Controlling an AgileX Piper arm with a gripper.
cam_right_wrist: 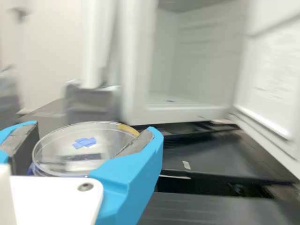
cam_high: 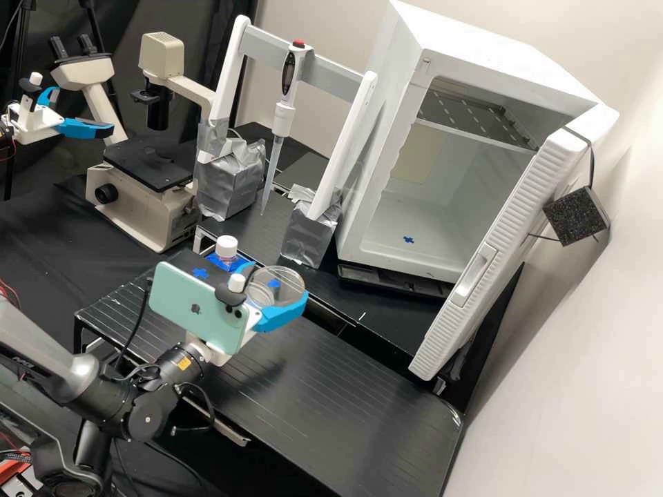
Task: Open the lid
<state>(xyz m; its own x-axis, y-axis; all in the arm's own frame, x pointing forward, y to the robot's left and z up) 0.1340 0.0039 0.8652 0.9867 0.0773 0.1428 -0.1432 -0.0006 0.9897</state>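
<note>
Black bench (cam_high: pixel 41 235): in the high view, a microscope (cam_high: pixel 152 162) stands toward ten o'clock.
Rear platform (cam_high: pixel 276 231): silver-wrapped stand feet (cam_high: pixel 309 235) at eleven o'clock; white incubator (cam_high: pixel 378 200) at one.
Front platform (cam_high: pixel 345 393): ridged black top, six o'clock.
Bottle (cam_high: pixel 226 246): white-capped, upright, nine o'clock, beside a blue tape cross (cam_high: pixel 200 273).

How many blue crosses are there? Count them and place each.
3 blue crosses: one on the cabinet's floor, one beside the white-capped bottle, one within the clear dish's outline. The phone may hide more.
</note>
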